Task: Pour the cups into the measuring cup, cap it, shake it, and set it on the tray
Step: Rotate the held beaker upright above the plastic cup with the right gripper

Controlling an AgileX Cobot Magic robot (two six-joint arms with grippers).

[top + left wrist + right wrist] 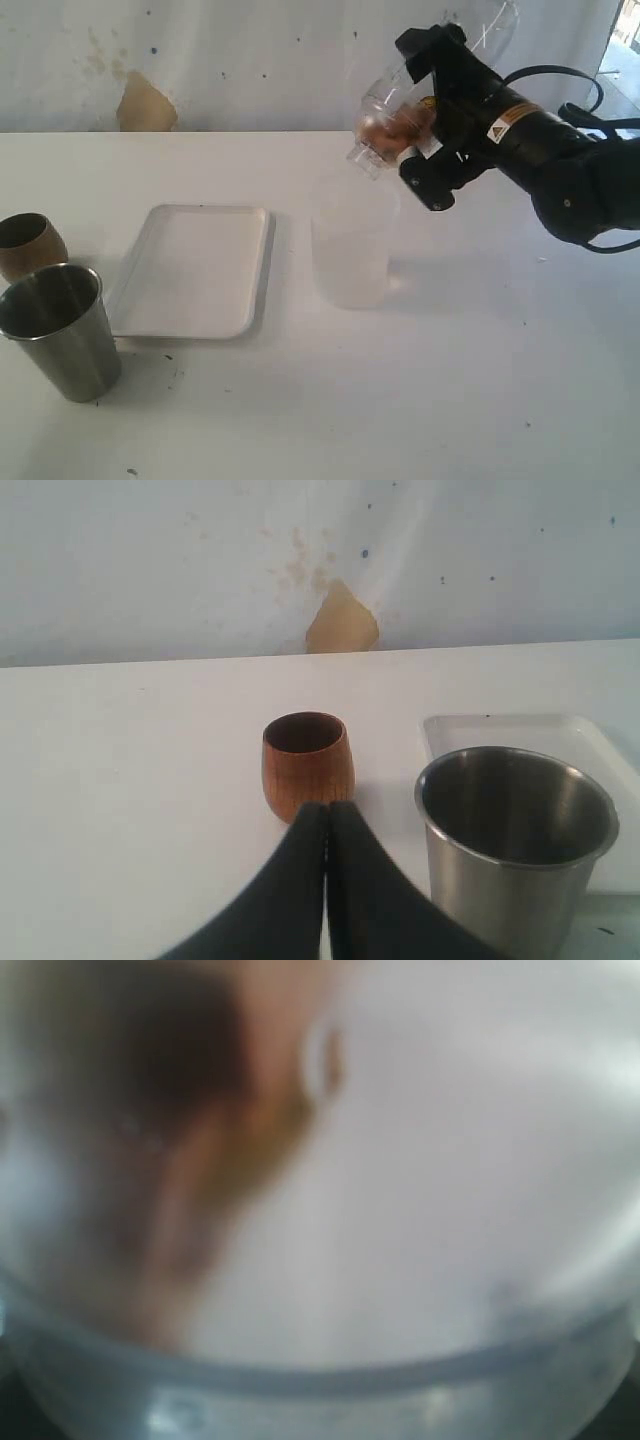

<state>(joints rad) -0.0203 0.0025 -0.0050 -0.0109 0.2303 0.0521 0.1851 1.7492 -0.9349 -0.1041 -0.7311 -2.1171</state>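
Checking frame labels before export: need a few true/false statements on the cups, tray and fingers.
1. The right fingers grip a clear tumbler, tilted above the frosted beaker. True.
2. The steel tumbler stands on the tray. False: it stands on the table beside the tray, which holds nothing.
3. The left fingers are shut with nothing between them. True.
4. The brown cup lies on its side. False: it stands upright on the table, near the steel tumbler.
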